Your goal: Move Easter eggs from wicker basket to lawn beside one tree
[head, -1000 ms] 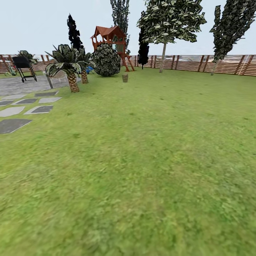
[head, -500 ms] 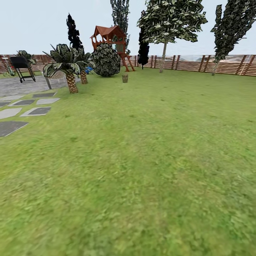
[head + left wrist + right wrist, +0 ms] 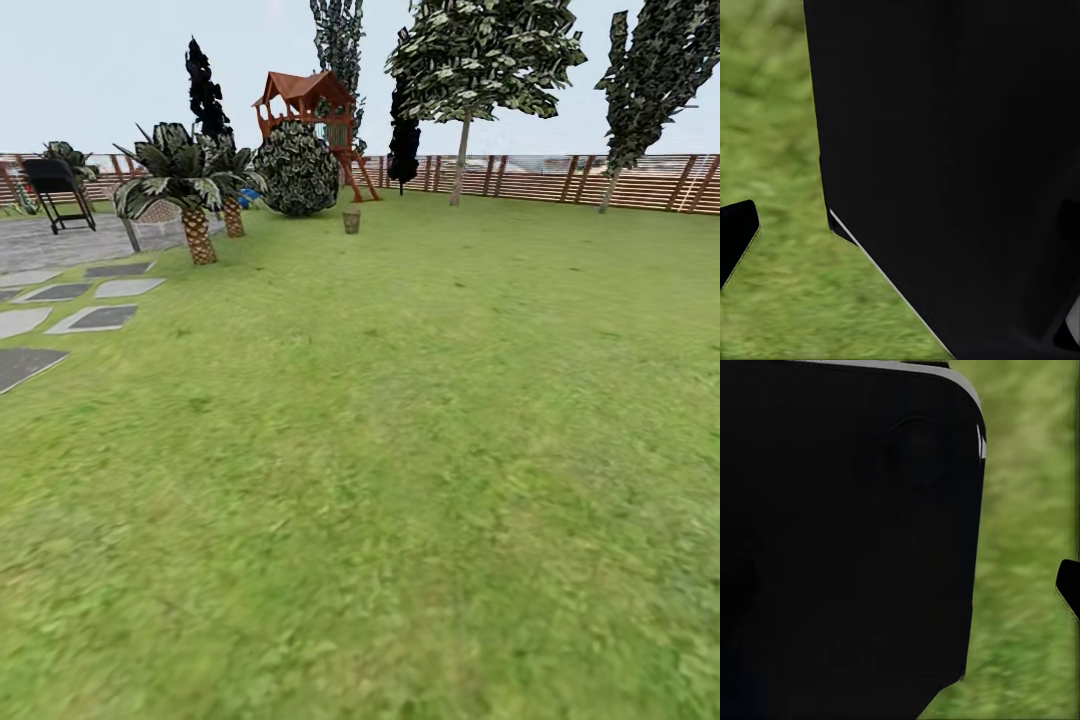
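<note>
Black robot bodywork (image 3: 960, 165) blocks most of the left wrist view, with blurred grass beside it; a small dark tip at the left edge of that frame may belong to the left gripper, and whether its fingers are spread or pressed together cannot be told. The right wrist view is much the same: a black panel (image 3: 847, 547) across the left and middle of the frame, grass to the right, a dark sliver at the right edge, and the right gripper's state cannot be told either.

Outward, the head view looks over the lawn (image 3: 420, 450), which covers the lower and middle frame. Far off, in the upper middle of the frame, a small brown object that appears to be the wicker basket (image 3: 351, 221) stands upright on the grass; it is too small to show any eggs. To its left sits a round dark bush (image 3: 298, 168) with a red playhouse (image 3: 310, 105) behind it. Upper right of the basket rises the tree (image 3: 461, 150), its pale trunk vertical, before a wooden fence (image 3: 560, 178). Palms (image 3: 190, 190) and grey paving stones (image 3: 80, 295) occupy the left side.
</note>
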Available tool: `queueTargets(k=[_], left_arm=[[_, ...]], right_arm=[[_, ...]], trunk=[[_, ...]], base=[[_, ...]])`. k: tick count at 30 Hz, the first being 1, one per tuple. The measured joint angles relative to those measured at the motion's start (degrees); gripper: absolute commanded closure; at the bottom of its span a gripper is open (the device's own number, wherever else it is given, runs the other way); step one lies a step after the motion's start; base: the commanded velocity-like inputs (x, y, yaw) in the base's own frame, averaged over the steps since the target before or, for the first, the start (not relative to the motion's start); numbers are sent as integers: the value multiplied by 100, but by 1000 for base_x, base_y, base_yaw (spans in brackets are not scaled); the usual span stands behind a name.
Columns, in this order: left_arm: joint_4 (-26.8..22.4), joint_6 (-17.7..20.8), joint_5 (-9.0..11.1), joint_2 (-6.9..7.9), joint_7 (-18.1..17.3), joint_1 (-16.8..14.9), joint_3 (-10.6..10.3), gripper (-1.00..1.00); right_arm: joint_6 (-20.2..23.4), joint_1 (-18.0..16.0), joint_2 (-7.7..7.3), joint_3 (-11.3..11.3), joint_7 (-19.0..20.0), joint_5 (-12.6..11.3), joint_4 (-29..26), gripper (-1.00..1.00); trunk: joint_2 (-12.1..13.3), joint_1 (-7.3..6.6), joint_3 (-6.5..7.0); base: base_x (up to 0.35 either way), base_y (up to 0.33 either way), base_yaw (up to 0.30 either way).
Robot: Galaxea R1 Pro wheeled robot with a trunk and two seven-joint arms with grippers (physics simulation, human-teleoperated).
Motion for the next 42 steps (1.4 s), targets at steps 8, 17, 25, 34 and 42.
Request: queueTargets(k=[8, 17, 25, 34, 42], left_arm=[[0, 0, -1, 0, -1, 0, -2, -100], [0, 0, -1, 0, -3, 1, -8, -100], [4, 0, -7, -7, 2, 5, -8, -100], [0, -2, -8, -8, 2, 0, -8, -100], [4, 0, -7, -8, 2, 2, -8, -100]], right_arm=[[0, 0, 0, 0, 0, 0, 0, -100], [0, 0, 0, 0, 0, 0, 0, -100], [0, 0, 2, -3, 0, 0, 0, -100], [-4, 0, 3, -26, 1, -24, -19, -100], [-1, -17, 40, -30, 6, -34, -108, -100]], trunk=[[0, 0, 0], [0, 0, 0], [0, 0, 0], [0, 0, 0], [0, 0, 0]], base=[[340, 0, 0], [339, 0, 0], [340, 0, 0], [340, 0, 0], [339, 0, 0]])
